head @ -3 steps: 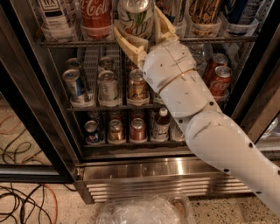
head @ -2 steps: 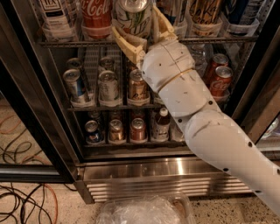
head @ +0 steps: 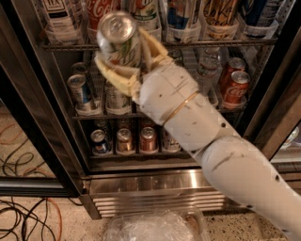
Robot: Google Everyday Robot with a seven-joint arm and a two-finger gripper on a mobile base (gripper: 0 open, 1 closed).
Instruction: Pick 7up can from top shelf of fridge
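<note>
A white robot arm [head: 211, 136] reaches up from the lower right into an open stainless-steel fridge [head: 155, 184] stocked with drinks. Its beige pincer [head: 123, 54] is pinching the 7up can [head: 117, 33], with one finger on the can's left and lower side and the other on its right. The can is white with green streaks. It is tilted so its shiny silver lid faces the camera, and it sits in front of the front edge of the top shelf [head: 225, 42], a grey wire rack. On that shelf behind it stand a Coca-Cola can [head: 100, 9] and other drinks in clear trays. Two red Coca-Cola cans [head: 234, 87] stand on the middle rack at right and a blue-and-silver can [head: 80, 92] at left. Smaller cans [head: 124, 140] line the lowest rack. Cables [head: 23, 214] trail over the floor at lower left.
</note>
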